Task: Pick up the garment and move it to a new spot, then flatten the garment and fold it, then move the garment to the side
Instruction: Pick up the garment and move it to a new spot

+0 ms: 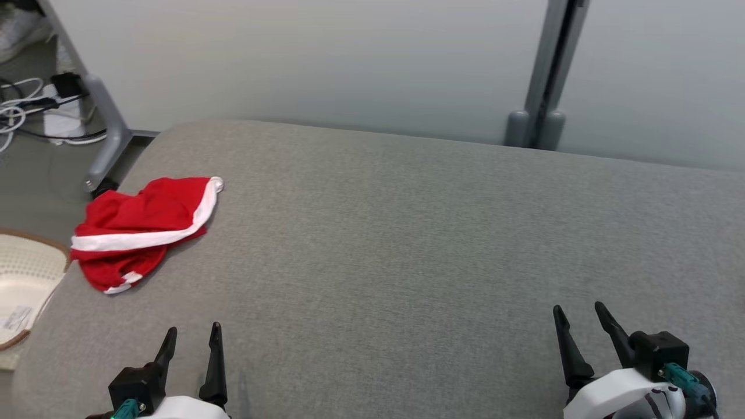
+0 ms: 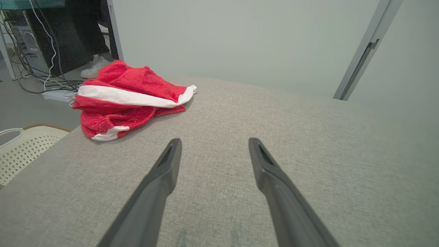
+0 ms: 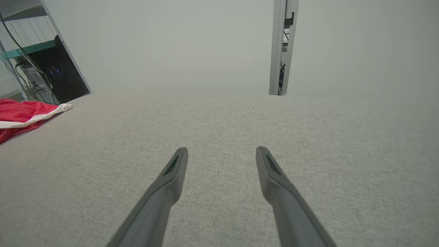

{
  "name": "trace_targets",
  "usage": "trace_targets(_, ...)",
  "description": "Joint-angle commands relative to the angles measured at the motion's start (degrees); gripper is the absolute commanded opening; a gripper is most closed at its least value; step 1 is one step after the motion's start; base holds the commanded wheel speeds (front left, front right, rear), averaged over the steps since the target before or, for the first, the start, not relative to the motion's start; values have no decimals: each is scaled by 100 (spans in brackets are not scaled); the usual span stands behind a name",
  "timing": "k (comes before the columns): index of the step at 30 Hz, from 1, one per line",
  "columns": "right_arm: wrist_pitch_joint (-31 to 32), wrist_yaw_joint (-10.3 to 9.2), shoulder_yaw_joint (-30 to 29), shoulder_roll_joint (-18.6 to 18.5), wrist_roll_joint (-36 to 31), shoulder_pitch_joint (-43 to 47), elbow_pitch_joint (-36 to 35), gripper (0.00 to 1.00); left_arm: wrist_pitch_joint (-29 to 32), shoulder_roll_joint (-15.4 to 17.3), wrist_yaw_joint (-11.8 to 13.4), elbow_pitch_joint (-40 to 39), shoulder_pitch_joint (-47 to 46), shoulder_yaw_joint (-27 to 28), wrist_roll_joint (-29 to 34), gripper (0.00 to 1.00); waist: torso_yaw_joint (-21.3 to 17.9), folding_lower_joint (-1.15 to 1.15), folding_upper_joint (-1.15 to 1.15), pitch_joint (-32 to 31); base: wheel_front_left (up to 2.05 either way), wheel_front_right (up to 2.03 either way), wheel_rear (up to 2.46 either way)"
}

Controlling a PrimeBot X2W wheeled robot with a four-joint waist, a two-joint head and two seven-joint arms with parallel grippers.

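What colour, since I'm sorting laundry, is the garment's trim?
White, on a red garment; clearest in the left wrist view.

Soft red knit garment (image 1: 139,224) on matt, seemingly coarse-woven grey cushion (image 1: 407,244).

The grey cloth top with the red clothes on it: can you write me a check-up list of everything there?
Surface: grey fabric surface, flat, bare apart from the garment.
Job's things: red garment with white trim, crumpled in a heap near the far left corner, not yet picked up.
Clutter: nothing seen on the surface.
End effectors: left end effector and right end effector, both open, holding nothing, at the near edge, apart from the garment.
Cables: cables and a power strip on the floor beyond the left edge.
Surroundings: pale wall, grey post, pale perforated item by the left edge.
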Motion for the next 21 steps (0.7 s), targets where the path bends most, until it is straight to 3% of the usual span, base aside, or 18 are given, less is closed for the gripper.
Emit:
trace_targets(1, -26, -1, 18, -32, 38, -49, -31, 100, -8, 22, 7, 4, 40, 58, 55, 100, 395, 0, 0, 40, 0, 0, 0)
trace_targets(14, -26, -1, 193, -36, 27, -184, -52, 100, -8, 19, 11, -37, 75, 432, -72, 100, 1448, 0, 0, 193, 0, 0, 0)
trace_targets(21, -26, -1, 298, -36, -40, -221, -7, 100, -8, 19, 25, -2, 113, 505, -110, 100, 1576, 0, 0, 241, 0, 0, 0)
